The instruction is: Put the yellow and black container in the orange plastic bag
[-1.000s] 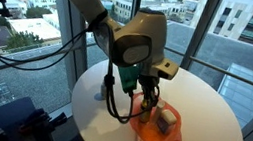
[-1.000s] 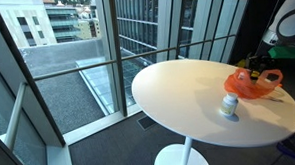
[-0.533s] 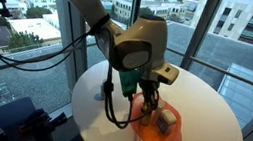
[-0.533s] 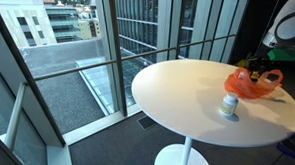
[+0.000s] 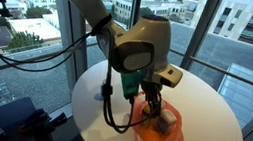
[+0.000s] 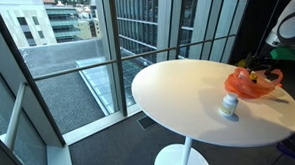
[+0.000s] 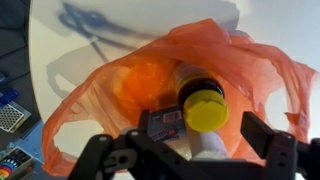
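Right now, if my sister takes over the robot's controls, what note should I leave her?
The gripper is open and empty, hovering right over the orange bag.
The yellow and black container is upright, lid up, directly below the gripper. The wrist view shows orange plastic around it, and in an exterior view it is inside the bag.
Done: the container is inside the bag.
Left: nothing.
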